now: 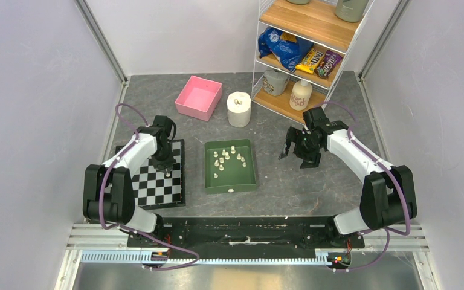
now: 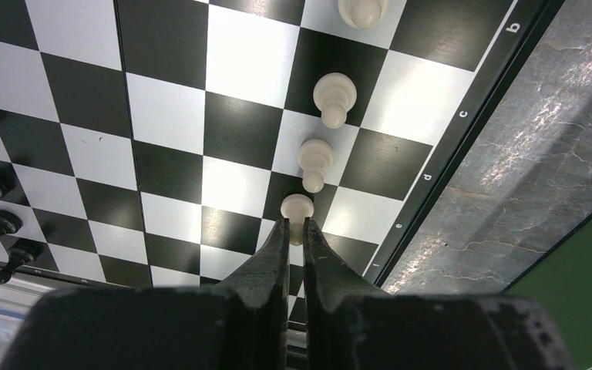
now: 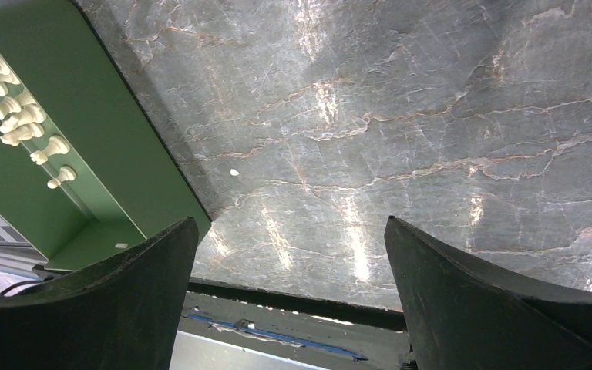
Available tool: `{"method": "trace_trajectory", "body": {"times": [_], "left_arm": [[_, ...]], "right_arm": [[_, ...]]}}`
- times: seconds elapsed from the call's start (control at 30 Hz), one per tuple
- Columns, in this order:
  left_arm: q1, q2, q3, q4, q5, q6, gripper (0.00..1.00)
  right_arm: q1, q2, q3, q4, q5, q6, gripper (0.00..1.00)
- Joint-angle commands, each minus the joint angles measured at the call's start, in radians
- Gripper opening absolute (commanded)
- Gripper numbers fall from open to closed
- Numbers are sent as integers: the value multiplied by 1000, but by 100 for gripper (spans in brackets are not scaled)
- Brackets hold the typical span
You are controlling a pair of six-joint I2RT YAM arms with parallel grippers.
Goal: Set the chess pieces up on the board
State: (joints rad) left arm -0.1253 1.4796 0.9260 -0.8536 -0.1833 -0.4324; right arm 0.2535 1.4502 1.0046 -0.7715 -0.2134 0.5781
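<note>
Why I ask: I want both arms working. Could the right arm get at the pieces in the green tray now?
Probably yes. The right gripper hangs open over bare table just right of the green tray, nothing stands between them, and the chess pieces lie uncovered in it.

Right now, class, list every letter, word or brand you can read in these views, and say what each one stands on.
"b": on the dark border of the board.
"c": same border.
"d": same border.
"e": same border.
Snack bags on the shelf rack: "M&M's"; the rest of the print is too small to read.
Bottles on the shelf below: the labels are blurred.
</note>
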Motion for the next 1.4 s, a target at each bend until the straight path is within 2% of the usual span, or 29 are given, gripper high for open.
{"method": "trace_trajectory", "body": {"times": [0.0,0.07,0.2,0.3,0.47,0.63,0.77,0.9,1.0,1.07,1.2,1.37], "left_arm": [[6,19,-8,36,-3,12,2],[6,19,-10,30,-5,12,8],[7,1,-16,28,-15,14,32],[7,-11,-14,28,-17,15,40],[6,-29,5,6,-29,16,48],[7,-126,54,-41,-23,9,60],[5,-249,115,-62,42,16,70],[-19,-325,167,-31,148,11,71],[-113,-327,212,-10,119,-22,72],[-231,-299,239,15,78,-57,72],[-456,-172,292,95,23,-133,70],[-621,41,351,178,30,-199,63]], "right_arm": [[1,3,1,19,-12,-17,99],[0,4,1,19,-13,-19,99],[1,4,3,18,-13,-18,99],[1,5,3,18,-15,-18,99],[1,0,-1,18,-14,-17,99],[1,-5,-2,17,-13,-16,99],[1,-5,2,16,-10,-15,99],[1,-3,7,16,-14,-11,99],[1,-5,9,16,-14,-8,99],[1,-9,9,16,-13,-7,99],[0,-14,7,15,-10,-3,99],[1,-28,5,8,0,-3,99]]}}
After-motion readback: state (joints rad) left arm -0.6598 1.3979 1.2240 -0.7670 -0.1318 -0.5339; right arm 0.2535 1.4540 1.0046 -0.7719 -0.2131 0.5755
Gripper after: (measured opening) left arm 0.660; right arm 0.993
